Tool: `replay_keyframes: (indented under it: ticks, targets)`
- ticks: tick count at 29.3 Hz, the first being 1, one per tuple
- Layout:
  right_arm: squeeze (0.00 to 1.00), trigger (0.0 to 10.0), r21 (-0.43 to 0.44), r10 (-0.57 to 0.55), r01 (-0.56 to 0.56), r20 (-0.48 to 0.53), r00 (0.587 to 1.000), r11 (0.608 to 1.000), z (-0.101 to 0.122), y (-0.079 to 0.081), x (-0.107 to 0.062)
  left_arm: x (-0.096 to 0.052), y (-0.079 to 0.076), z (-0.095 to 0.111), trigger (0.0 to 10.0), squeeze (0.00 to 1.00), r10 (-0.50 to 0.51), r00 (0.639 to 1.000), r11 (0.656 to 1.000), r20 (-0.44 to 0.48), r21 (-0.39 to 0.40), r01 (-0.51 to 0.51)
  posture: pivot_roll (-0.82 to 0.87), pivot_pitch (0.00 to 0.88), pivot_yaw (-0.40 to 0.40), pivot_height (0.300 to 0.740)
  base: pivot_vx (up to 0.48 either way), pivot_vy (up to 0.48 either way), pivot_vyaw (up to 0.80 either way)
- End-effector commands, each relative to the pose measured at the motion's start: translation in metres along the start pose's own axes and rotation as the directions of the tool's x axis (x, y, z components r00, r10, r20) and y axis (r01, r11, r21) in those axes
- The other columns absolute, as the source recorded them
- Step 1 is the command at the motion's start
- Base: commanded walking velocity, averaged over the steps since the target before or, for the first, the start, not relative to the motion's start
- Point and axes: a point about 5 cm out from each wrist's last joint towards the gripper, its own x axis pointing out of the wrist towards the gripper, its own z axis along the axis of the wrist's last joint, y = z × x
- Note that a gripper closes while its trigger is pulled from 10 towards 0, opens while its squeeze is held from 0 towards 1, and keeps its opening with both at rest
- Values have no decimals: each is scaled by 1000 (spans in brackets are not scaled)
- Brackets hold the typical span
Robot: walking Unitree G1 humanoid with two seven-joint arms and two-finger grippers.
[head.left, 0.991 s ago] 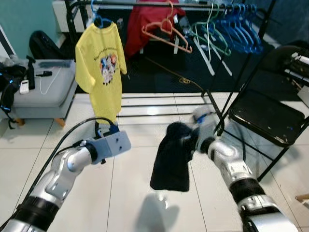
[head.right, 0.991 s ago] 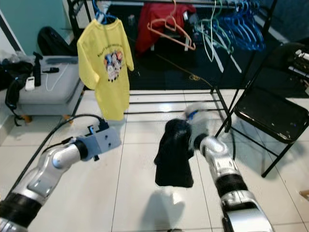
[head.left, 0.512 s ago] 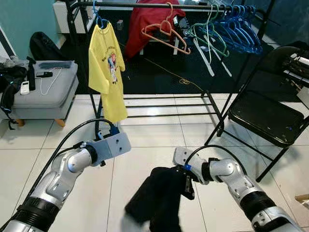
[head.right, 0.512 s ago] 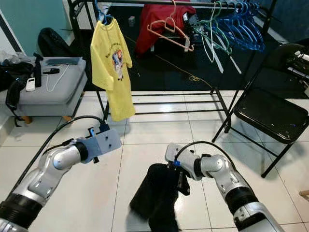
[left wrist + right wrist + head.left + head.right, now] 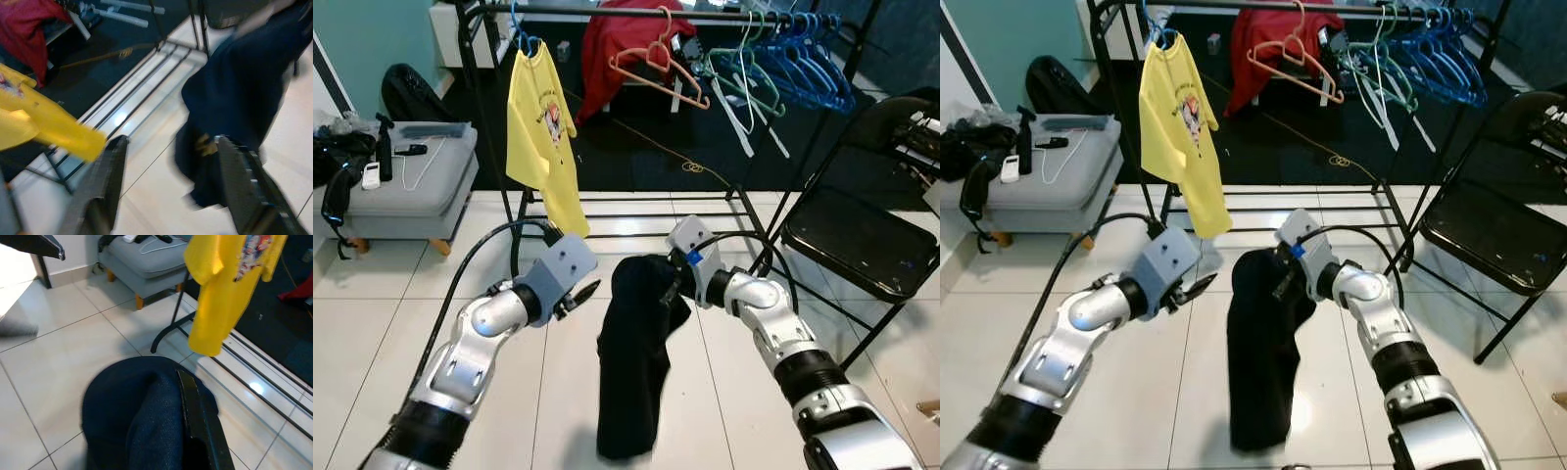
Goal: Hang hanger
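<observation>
A dark navy garment (image 5: 636,362) hangs from my right gripper (image 5: 673,285), which is shut on its top edge at mid-height in front of me. In the right wrist view one black finger (image 5: 196,422) lies across the cloth. My left gripper (image 5: 584,290) is open just left of the garment; in the left wrist view its fingers (image 5: 105,182) frame the cloth (image 5: 244,93) without touching it. Behind stands the clothes rack (image 5: 607,10), with a yellow T-shirt (image 5: 544,147) on a blue hanger (image 5: 521,39), a bare orange hanger (image 5: 658,73) and a red garment (image 5: 626,39).
Green hangers (image 5: 744,73) and several blue hangers (image 5: 808,69) fill the rail's right end. A black folding chair (image 5: 862,240) stands at the right. At the left is a grey ottoman (image 5: 406,186) with small items. The rack's low rails (image 5: 636,211) cross the white tiled floor.
My right gripper still holds the dark garment at mid-height. My left gripper has come in closer beside it. The yellow T-shirt has swung edge-on.
</observation>
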Motion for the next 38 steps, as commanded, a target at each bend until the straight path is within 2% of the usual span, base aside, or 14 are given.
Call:
replay_keyframes:
  ticks: [1, 3, 9, 10, 12, 19, 21, 22, 23, 25, 27, 30, 31, 38]
  targets:
    - [0, 0, 36, -67, 67, 11, 998, 997, 7, -9, 2, 5, 0, 9, 10000, 1000, 16, 1000, 998, 13, -54, -15, -34, 126, -27, 740, 0, 0, 0]
    - [0, 0, 55, -105, 106, -14, 994, 993, 8, -13, 4, 17, 1, 21, 10000, 1000, 61, 998, 990, 27, -131, -57, -30, 124, -29, 740, 0, 0, 0]
    - [0, 0, 68, -213, 215, -41, 976, 974, 8, -22, 4, 26, 1, 28, 10000, 1000, 89, 996, 985, 21, -147, -85, -33, 121, -25, 740, 0, 0, 0]
    - [0, 0, 92, -255, 258, -44, 966, 962, 8, -26, 3, 26, -1, 29, 10000, 0, 85, 996, 985, 19, -154, -81, -34, 122, -23, 740, 0, 0, 0]
    - [0, 0, 129, -318, 322, -50, 947, 938, 8, -33, 2, 25, -4, 30, 10000, 0, 76, 997, 980, -2, -185, -76, -32, 123, -24, 740, 0, 0, 0]
    - [0, 0, 157, -376, 380, -56, 925, 912, 9, -38, 0, 25, -11, 29, 10000, 0, 19, 999, 977, -45, -211, -28, -28, 122, -25, 740, 0, 0, 0]
    - [0, 0, 215, -363, 359, -22, 931, 908, 17, -37, 4, 25, -23, 30, 10000, 0, -51, 998, 988, -38, -147, 45, -29, 122, -23, 740, 0, 0, 0]
    - [0, 0, 215, -363, 359, -22, 931, 908, 17, -37, 4, 25, -23, 30, 10000, 0, -51, 998, 988, -38, -147, 45, -29, 122, -23, 740, 0, 0, 0]
    - [0, 0, 263, -297, 278, 36, 954, 924, 27, -30, 10, 28, -31, 37, 10000, 0, -70, 997, 994, 37, -85, 73, -29, 121, -24, 740, 0, 0, 0]
    - [0, 0, 259, -275, 253, 49, 960, 932, 32, -27, 13, 32, -35, 38, 10000, 0, -61, 997, 997, 53, -41, 63, -29, 121, -24, 740, 0, 0, 0]
    - [0, 0, 264, -286, 264, 46, 957, 927, 35, -27, 15, 36, -37, 38, 10000, 0, -34, 999, 999, 30, -38, 36, -30, 121, -24, 740, 0, 0, 0]
    - [0, 0, 291, -301, 275, 48, 952, 916, 38, -27, 16, 41, -42, 38, 10000, 0, -13, 1000, 997, 7, -79, 13, -28, 122, -23, 740, 0, 0, 0]
    - [0, 0, 313, -306, 274, 55, 951, 909, 41, -25, 18, 44, -46, 39, 10000, 0, 7, 1000, 992, -16, -124, -9, -28, 122, -23, 740, 0, 0, 0]
    - [0, 0, 323, -264, 225, 84, 961, 919, 49, -12, 24, 56, -50, 29, 10000, 0, 67, 989, 956, -131, -275, -102, -33, 123, -20, 740, 0, 0, 0]
